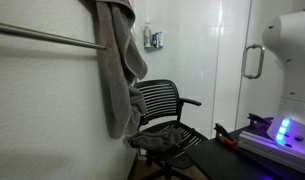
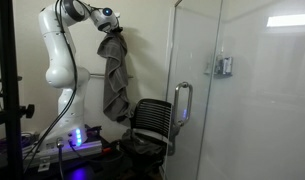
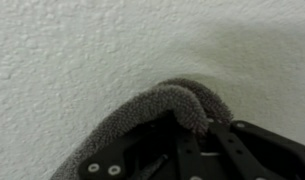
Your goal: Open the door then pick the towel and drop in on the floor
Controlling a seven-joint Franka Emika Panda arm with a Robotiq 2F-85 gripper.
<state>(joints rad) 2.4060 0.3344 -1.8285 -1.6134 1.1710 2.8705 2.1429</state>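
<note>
My fingers (image 3: 185, 150) are pinched shut on the top fold of the grey towel (image 2: 115, 75), which hangs limp beneath them against the wall (image 3: 72, 50), soft, light, best held by this bunched edge.

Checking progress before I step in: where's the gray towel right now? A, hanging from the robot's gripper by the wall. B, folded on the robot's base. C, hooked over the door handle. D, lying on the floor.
A: in an exterior view the towel hangs down the wall from the gripper, above the chair, and the wrist view shows its gray fabric pinched in the closed jaws.
</note>
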